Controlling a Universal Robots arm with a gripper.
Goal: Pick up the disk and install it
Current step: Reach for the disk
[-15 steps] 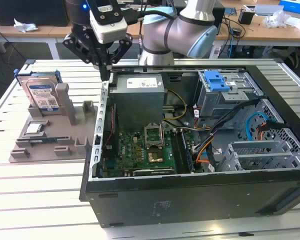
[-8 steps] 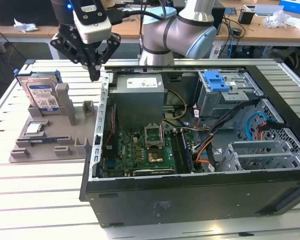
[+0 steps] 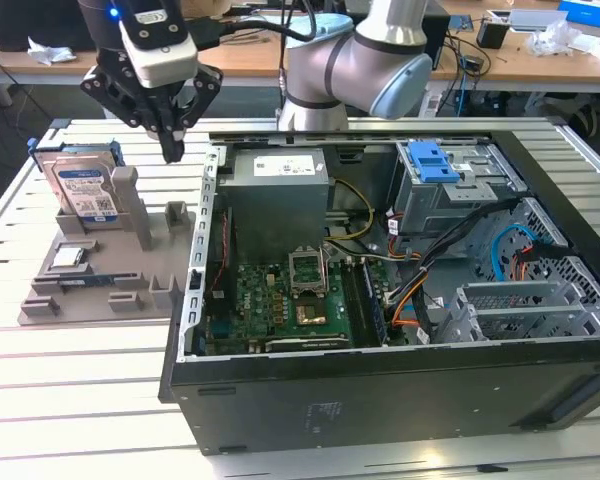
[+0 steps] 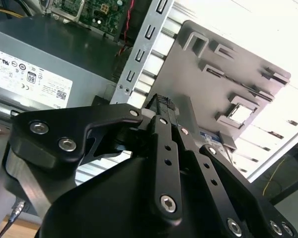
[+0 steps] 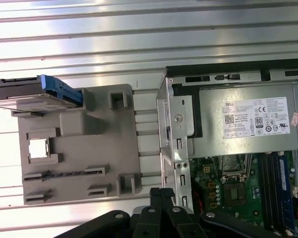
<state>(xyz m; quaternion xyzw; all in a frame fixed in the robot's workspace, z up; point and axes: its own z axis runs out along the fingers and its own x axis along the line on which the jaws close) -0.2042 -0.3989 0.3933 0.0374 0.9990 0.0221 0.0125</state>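
Slatted worktop (image 3: 80,400), open PC case (image 3: 380,390) on it. Nothing done yet: disk (image 3: 80,190) stands upright in the grey holder (image 3: 100,290), on the exterior view's left of the case. Claw (image 3: 170,150) hovers above the gap between holder and case, fingers together, empty. Pick and install both left.

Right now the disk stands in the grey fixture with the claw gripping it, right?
No. The exterior view shows the claw empty, hanging by the edge of the case, apart from the disk. The disk does stand in the grey fixture.
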